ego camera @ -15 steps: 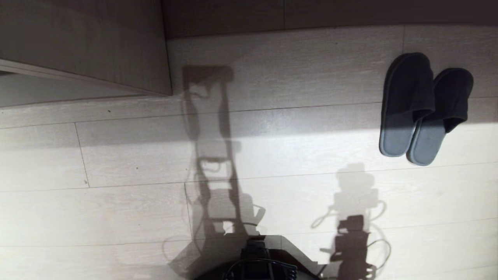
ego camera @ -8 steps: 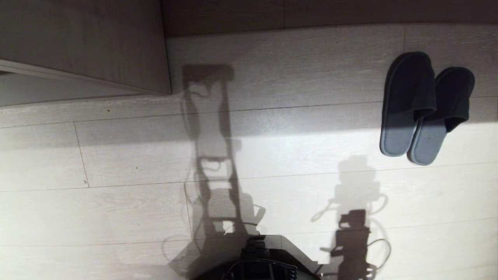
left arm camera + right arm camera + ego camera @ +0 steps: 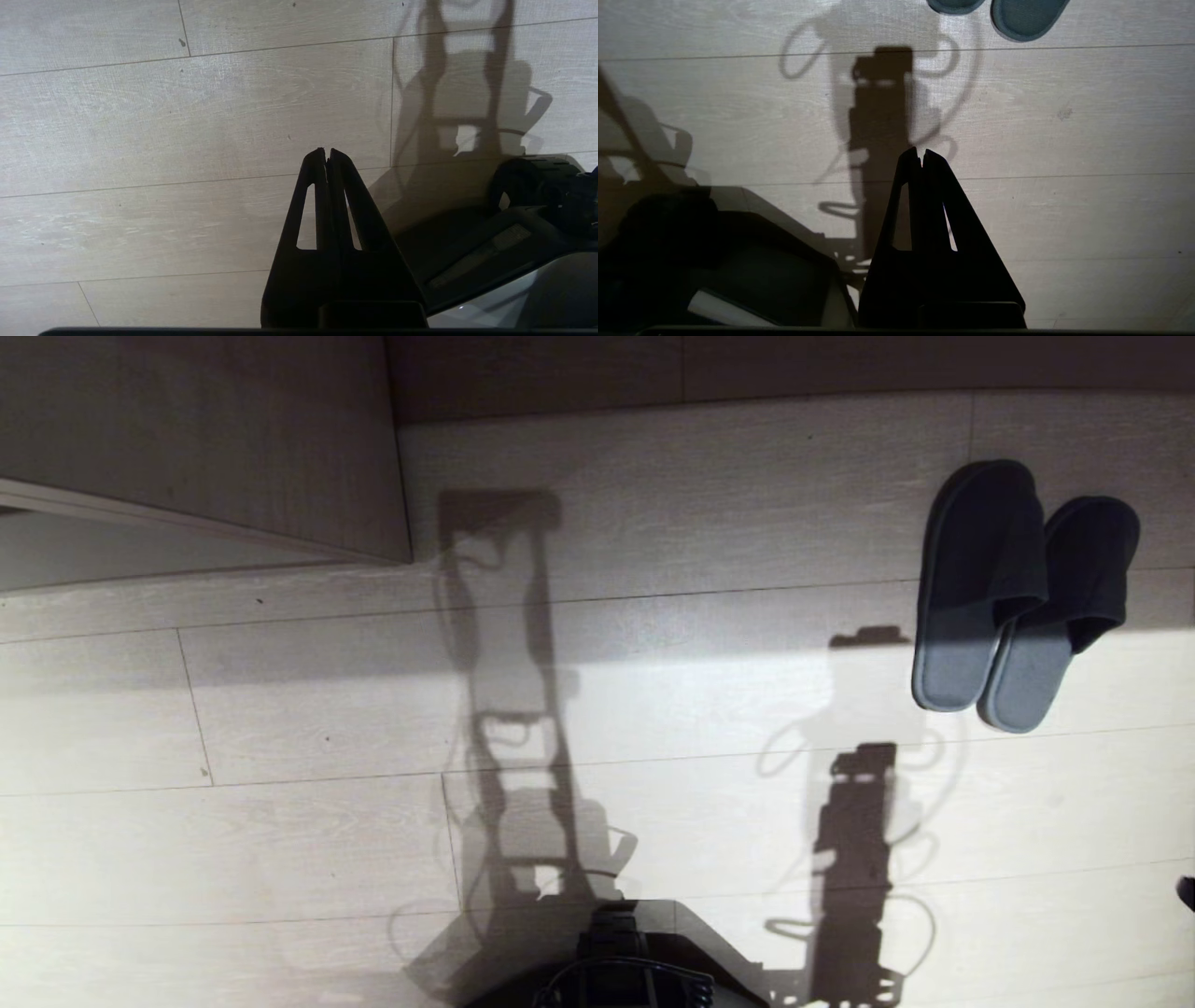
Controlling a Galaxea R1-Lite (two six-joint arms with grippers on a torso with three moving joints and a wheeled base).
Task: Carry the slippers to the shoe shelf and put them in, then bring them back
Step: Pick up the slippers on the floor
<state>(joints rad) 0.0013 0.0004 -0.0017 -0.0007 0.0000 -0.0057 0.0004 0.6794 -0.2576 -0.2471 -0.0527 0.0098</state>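
Slippers (image 3: pixel 1022 593) on floor (image 3: pixel 327 709); right pincer (image 3: pixel 922 151) apparently closed.

My slippers (image 3: pixel 1018 588): dark slate-grey fabric uppers, paler blue-grey soles w/ rim. Floor (image 3: pixel 280 709): pale grey-beige wood-grain planks, thin dark seams, grey shadows across. Cabinet panel (image 3: pixel 205 439): grey-beige laminate, faint grain. My base (image 3: pixel 616 971): black. Both my jaws: matte black.

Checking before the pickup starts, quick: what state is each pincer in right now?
Left pincer: closed, holding nothing, over bare floor.
Right pincer: closed, holding nothing, short of the slippers.
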